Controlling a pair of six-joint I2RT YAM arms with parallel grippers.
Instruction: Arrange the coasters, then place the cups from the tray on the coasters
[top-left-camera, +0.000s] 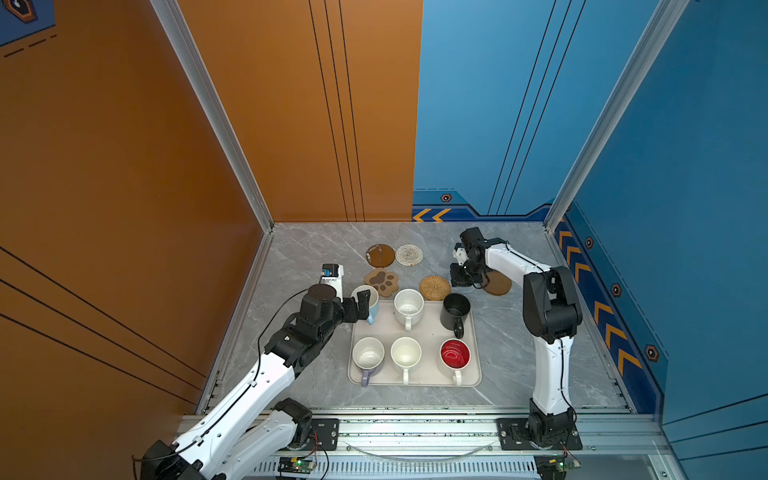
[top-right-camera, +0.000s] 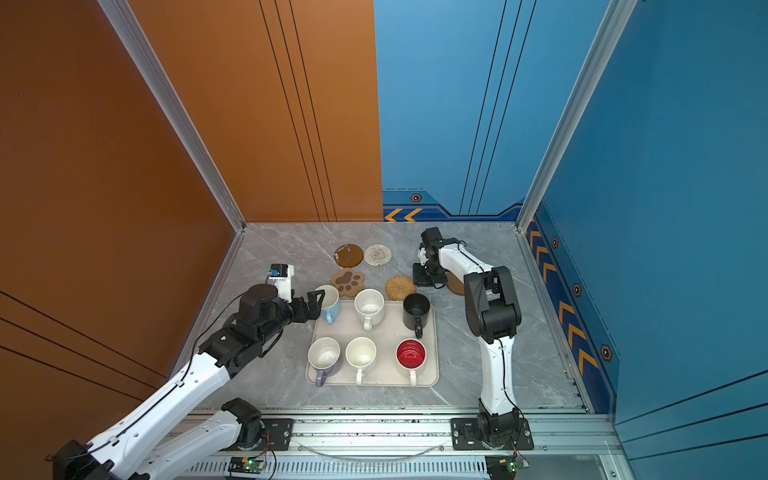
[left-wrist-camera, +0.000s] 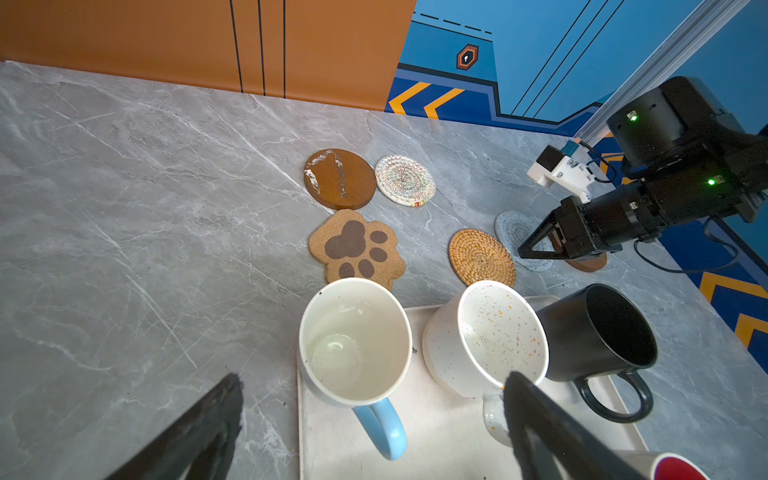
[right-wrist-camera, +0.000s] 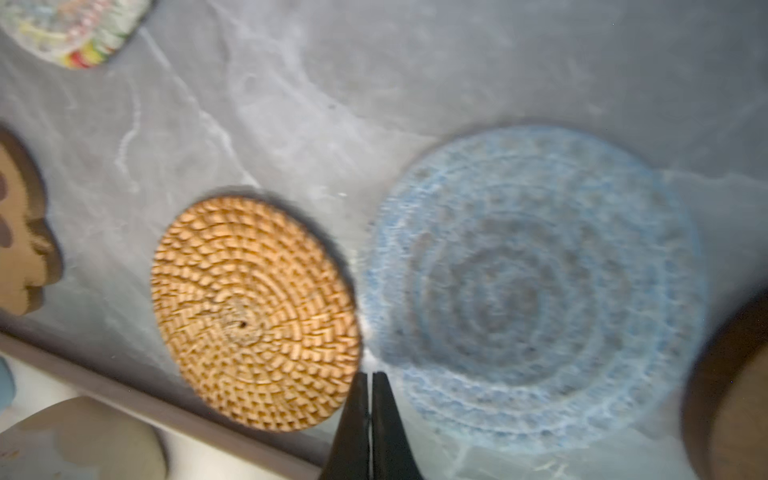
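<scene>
Six cups stand on the cream tray (top-left-camera: 428, 332): light blue (top-left-camera: 371, 309), speckled white (top-left-camera: 408, 306), black (top-left-camera: 456, 309), lilac (top-left-camera: 368, 354), white (top-left-camera: 406, 354) and red-inside (top-left-camera: 455, 354). My left gripper (left-wrist-camera: 374, 380) is open, its fingers in the air above the tray, short of the light blue cup (left-wrist-camera: 353, 340). Behind the tray lie a brown disc coaster (top-left-camera: 380, 255), a white woven one (top-left-camera: 409, 254), a paw one (top-left-camera: 381, 281) and a rattan one (top-left-camera: 434, 287). My right gripper (right-wrist-camera: 370, 376) is shut and empty, low between the rattan coaster (right-wrist-camera: 253, 311) and the grey-blue one (right-wrist-camera: 536, 291).
A second brown disc (top-left-camera: 500, 284) lies to the right of the right gripper, partly under the arm. Orange and blue walls close the grey marble table at the back and both sides. Bare table shows to the left of the coasters (top-left-camera: 307, 253).
</scene>
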